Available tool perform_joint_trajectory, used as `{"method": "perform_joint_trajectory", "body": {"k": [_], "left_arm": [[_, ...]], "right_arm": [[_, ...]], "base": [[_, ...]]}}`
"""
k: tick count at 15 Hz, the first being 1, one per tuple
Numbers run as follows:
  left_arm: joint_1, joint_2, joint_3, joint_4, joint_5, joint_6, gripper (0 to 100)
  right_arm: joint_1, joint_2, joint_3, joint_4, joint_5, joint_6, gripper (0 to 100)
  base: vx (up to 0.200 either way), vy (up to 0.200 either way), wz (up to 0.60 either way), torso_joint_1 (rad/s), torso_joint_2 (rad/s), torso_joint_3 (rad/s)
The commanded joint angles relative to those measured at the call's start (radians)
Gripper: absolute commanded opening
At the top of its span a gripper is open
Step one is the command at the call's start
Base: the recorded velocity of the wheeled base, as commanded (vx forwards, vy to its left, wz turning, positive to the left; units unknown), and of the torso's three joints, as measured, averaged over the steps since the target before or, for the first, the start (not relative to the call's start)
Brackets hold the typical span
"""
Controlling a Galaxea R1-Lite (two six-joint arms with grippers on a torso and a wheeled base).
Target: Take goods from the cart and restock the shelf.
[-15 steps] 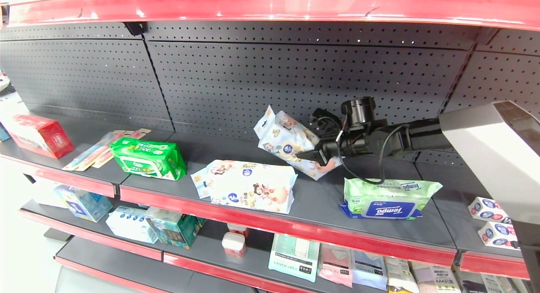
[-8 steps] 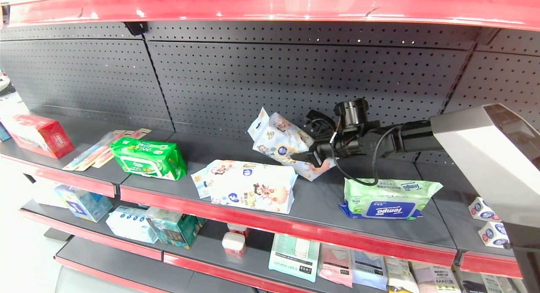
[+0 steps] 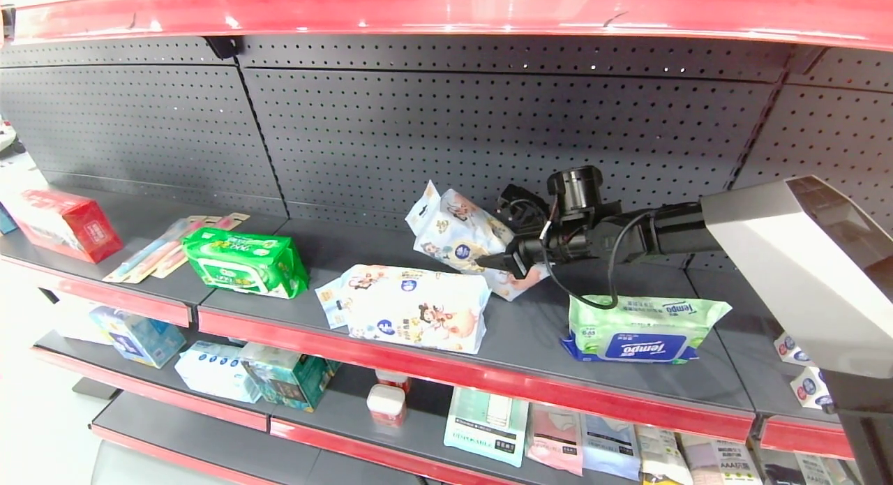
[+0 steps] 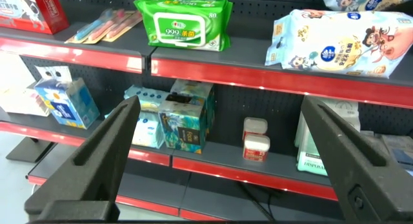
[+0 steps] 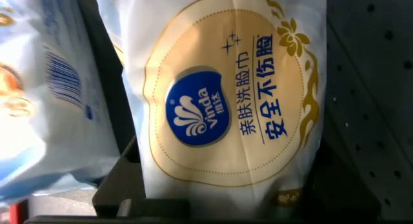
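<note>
Head view: a store shelf [image 3: 530, 335] with a red front edge and a dark pegboard back [image 3: 391, 122]. The right arm reaches in from the right. Its right tool [image 3: 504, 262] is clamped on a cartoon-printed pack [image 3: 453, 234], which is tilted with its hanging tab uppermost, near the back of the middle bay. Its lower corner is at the shelf surface, though I cannot tell whether it touches. A second cartoon pack [image 3: 415, 307] lies flat just in front of it, near the shelf edge. To the left lie a green wipes pack [image 3: 244, 260], some toothbrushes [image 3: 167, 244] and a red box [image 3: 63, 223]. To the right of the held pack lies a green and blue pack [image 3: 642, 329], with small boxes [image 3: 802, 373] at the far right.

Left wrist view: the left tool [image 4: 219, 104] has its two dark fingers spread wide, with nothing between them. It is in front of the lower tiers, below the level that carries the green wipes pack and the second cartoon pack.

Right wrist view: the held pack is seen close up, showing a cream oval label with a blue emblem, with dark fingers against both of its sides. The second cartoon pack is just beside it
</note>
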Motion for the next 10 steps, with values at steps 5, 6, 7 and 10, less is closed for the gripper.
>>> {"method": "perform_joint_trajectory", "body": {"k": [5,6,7,10], "left_arm": [[0.0,0.001,0.0,0.0,0.0,0.0,100],[0.0,0.001,0.0,0.0,0.0,0.0,100],[0.0,0.001,0.0,0.0,0.0,0.0,100],[0.0,0.001,0.0,0.0,0.0,0.0,100]], "right_arm": [[0.0,0.006,0.0,0.0,0.002,-0.001,100],[-0.002,0.006,0.002,0.0,0.002,-0.001,100],[-0.002,0.006,0.002,0.0,0.002,-0.001,100],[-0.008,0.003,0.008,0.0,0.0,0.002,100]], "base": [[0.0,0.0,0.0,0.0,0.0,0.0],[0.0,0.0,0.0,0.0,0.0,0.0],[0.0,0.0,0.0,0.0,0.0,0.0],[0.0,0.0,0.0,0.0,0.0,0.0]]}}
